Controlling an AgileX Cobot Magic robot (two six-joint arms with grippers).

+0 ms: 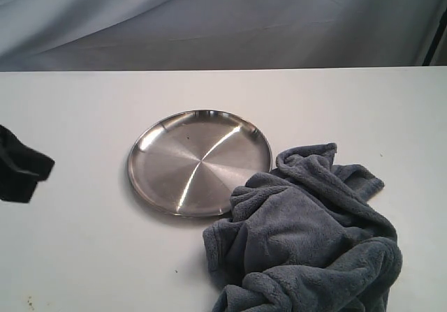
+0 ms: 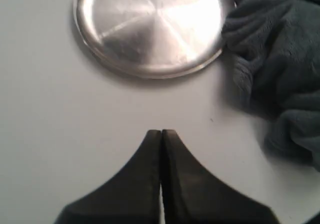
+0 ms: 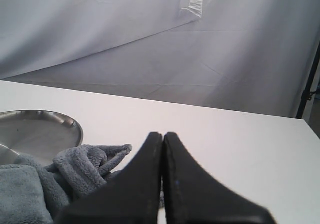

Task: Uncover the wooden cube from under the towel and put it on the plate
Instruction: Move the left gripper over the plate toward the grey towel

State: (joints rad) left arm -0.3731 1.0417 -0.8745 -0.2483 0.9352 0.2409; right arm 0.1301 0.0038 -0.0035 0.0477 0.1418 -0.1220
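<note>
A shiny round steel plate (image 1: 199, 162) lies bare on the white table. Bunched against its right rim is the blue-grey fleecy towel (image 1: 307, 235); the plate (image 2: 150, 26) and towel (image 2: 280, 73) also show in the left wrist view. The wooden cube is hidden. My left gripper (image 1: 21, 165) sits at the left edge of the exterior view, apart from the plate; its tip (image 2: 161, 133) is shut and empty. My right gripper (image 3: 162, 135) is shut and empty beside the towel (image 3: 45, 179), with the plate (image 3: 35, 131) beyond it. The right gripper is outside the exterior view.
A grey cloth backdrop (image 1: 223, 19) hangs behind the table's far edge. Bare white tabletop (image 1: 84, 256) lies in front of the plate. A dark stand (image 3: 312, 78) rises off the table's far corner in the right wrist view.
</note>
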